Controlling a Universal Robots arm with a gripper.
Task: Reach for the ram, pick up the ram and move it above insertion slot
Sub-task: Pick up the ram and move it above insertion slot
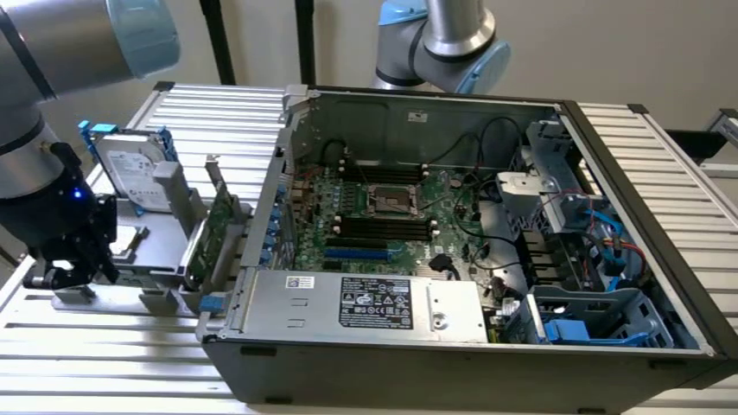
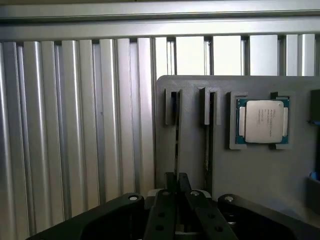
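In the exterior view the arm comes down at the exterior view's left. Its gripper [image 1: 67, 278] is low over the near end of a grey holder [image 1: 155, 277], at about 9 o'clock from the open computer case [image 1: 461, 380]. On the same holder, at about 1 o'clock from the gripper, a silver hard drive [image 1: 130, 177] with blue rails stands upright. A wider green card [image 1: 211, 235] with a metal bracket stands just beside the case wall. Inside the case the black insertion slot [image 1: 381, 229] lies among several parallel sockets near the middle of the motherboard. A shorter blue slot [image 1: 358, 253] sits at 6 o'clock from them, and the labelled power supply [image 1: 358, 303] is further toward 6 o'clock. The gripper is well apart from these sockets, outside the case. A second arm [image 1: 444, 39] stands behind the case at 12 o'clock. Case and holder rest on a slatted aluminium table [image 1: 104, 346].

In the wrist view the gripper [image 2: 176, 179] has its fingers drawn nearly together. They pinch the ram [image 2: 176, 135], which is seen edge-on as a thin dark line running from between the fingertips into a narrow notch of the grey holder [image 2: 250, 190]. The ram appears to be sitting in that notch, though I cannot tell whether it has been lifted at all. A second, similar notch lies just beside it, and beyond that a processor chip [image 2: 262, 120] with a silver lid sits flat in its own recess. The slatted table [image 2: 75, 125] lies alongside the holder.
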